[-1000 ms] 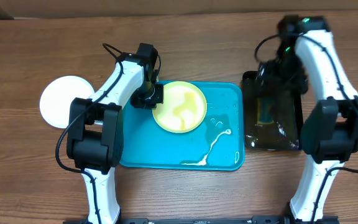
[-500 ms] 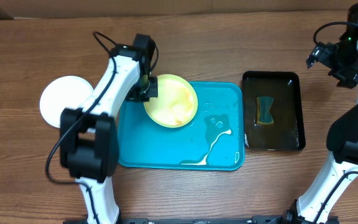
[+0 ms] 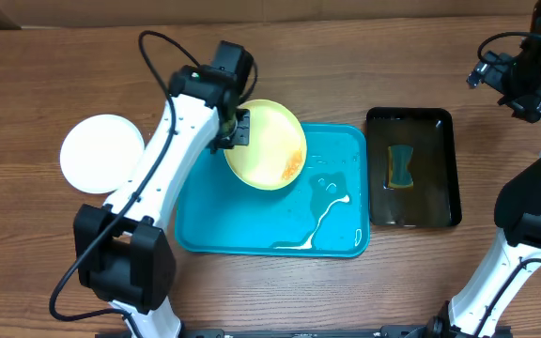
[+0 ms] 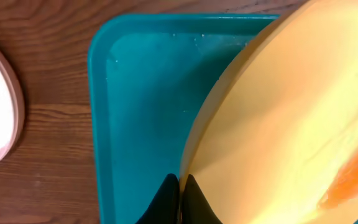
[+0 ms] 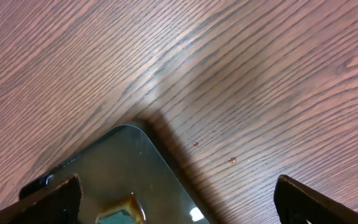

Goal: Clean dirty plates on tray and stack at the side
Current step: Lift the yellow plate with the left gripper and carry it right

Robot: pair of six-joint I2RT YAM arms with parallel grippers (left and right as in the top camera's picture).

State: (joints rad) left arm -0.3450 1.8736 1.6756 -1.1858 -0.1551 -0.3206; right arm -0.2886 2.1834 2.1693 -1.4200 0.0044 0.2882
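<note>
The left claw is clamped on the rim of the pale yellow-green plate, holding it tilted above the back left part of the turquoise tray, which sits mid-bench. An orange-brown puddle lies in the plate's low side. A white plate rests toward the bench's left edge, apart from the tray. The right claw hangs wide and empty near the back right corner, over a corner of the black basin that holds a sponge.
</note>
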